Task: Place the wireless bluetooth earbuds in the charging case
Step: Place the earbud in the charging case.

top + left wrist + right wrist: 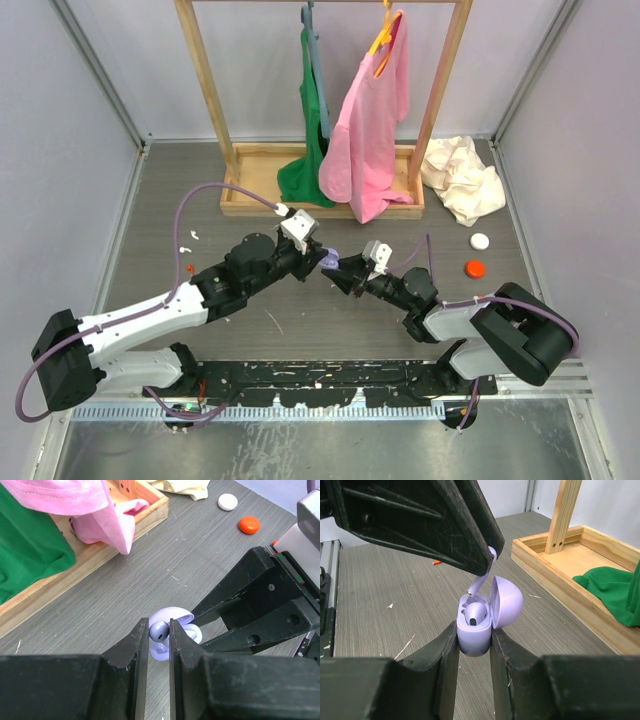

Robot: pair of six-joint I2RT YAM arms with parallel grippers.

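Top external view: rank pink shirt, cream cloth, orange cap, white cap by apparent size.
1. pink shirt, clearly the largest
2. cream cloth, crumpled, noticeably smaller
3. orange cap and white cap: both tiny and about alike, so no ranking between them

Rack: wooden clothes rack (206, 80), far middle.
Garments: green shirt (305, 170) and pink shirt (375, 120) hang side by side.
Cloth: cream cloth (462, 178), crumpled, far right.
Caps: white cap (480, 241) just beyond orange cap (474, 267), right.

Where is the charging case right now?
The charging case sits open in the right tool, mid-table in the top view, the left tool holding an earbud over it.
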